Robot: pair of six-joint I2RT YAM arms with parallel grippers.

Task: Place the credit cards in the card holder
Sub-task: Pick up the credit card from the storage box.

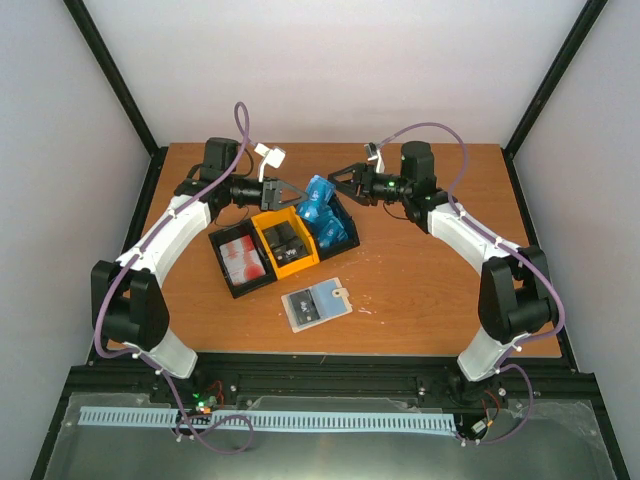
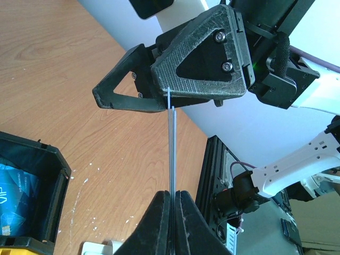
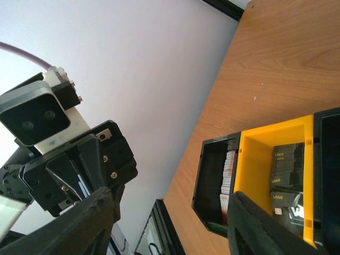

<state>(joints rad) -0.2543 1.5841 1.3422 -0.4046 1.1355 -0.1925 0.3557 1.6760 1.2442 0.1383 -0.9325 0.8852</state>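
My left gripper (image 1: 298,193) is shut on a few thin blue credit cards (image 1: 318,190) and holds them above the tray. In the left wrist view the cards (image 2: 172,143) show edge-on, rising from the closed jaws of my left gripper (image 2: 172,195). Their far end reaches my right gripper (image 2: 159,87). My right gripper (image 1: 337,187) is open and faces the left one; in its own view (image 3: 172,197) nothing sits between its fingers. The beige card holder (image 1: 318,303) lies open on the table, nearer than the tray. More blue cards (image 1: 332,230) fill the tray's right compartment.
The three-compartment tray (image 1: 222,250) stands mid-table. It holds red-and-white cards (image 1: 243,260) on the left and black cards (image 1: 286,238) in the yellow middle; both stacks show in the right wrist view (image 3: 229,170) (image 3: 287,164). White walls and a black frame (image 1: 150,200) bound the table.
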